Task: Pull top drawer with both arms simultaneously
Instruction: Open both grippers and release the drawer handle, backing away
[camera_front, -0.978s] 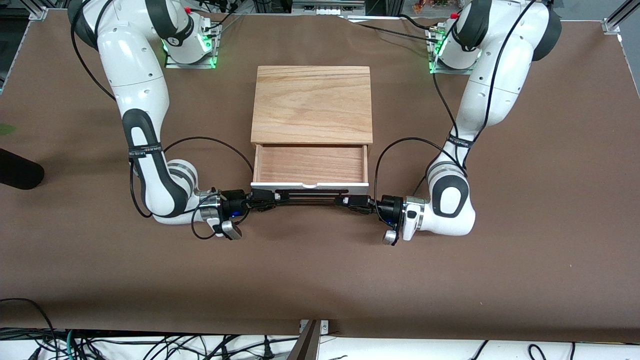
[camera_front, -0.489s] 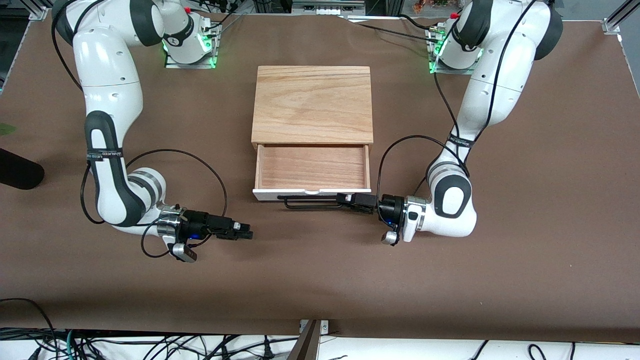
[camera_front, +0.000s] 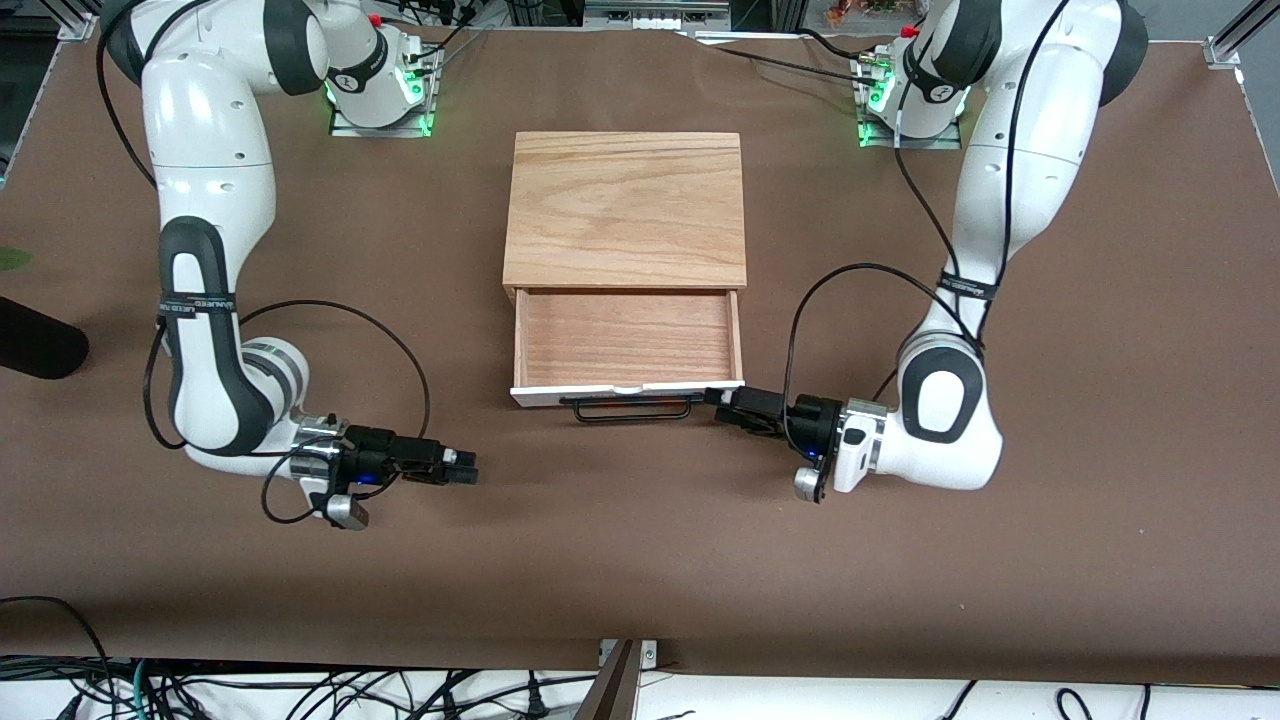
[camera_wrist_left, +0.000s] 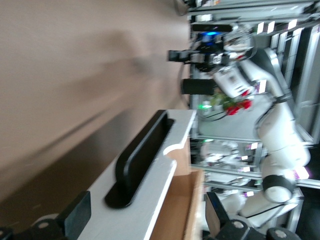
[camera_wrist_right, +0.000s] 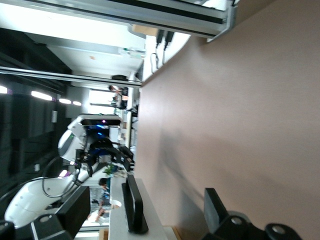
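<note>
The top drawer (camera_front: 627, 338) stands pulled out of the wooden cabinet (camera_front: 625, 205), its reddish wood inside showing. Its white front panel (camera_front: 545, 394) faces the front camera, with the black wire handle (camera_front: 630, 409) on it. My left gripper (camera_front: 722, 399) is open, well above the table just off the handle's end toward the left arm's end. In the left wrist view its gripper (camera_wrist_left: 145, 225) looks along the panel (camera_wrist_left: 150, 205) and handle (camera_wrist_left: 142, 152). My right gripper (camera_front: 465, 470) is open and empty, well clear of the drawer; its view (camera_wrist_right: 145, 212) shows the handle (camera_wrist_right: 132, 205) farther off.
A black cylinder (camera_front: 35, 345) lies at the table's edge at the right arm's end. Brown table surface (camera_front: 640, 560) lies bare between the drawer front and the edge nearest the front camera. Cables hang below that edge.
One second ago both grippers held the handle. The right gripper let go first and drew away toward its own end. The left gripper has now also let go and backed off slightly.
</note>
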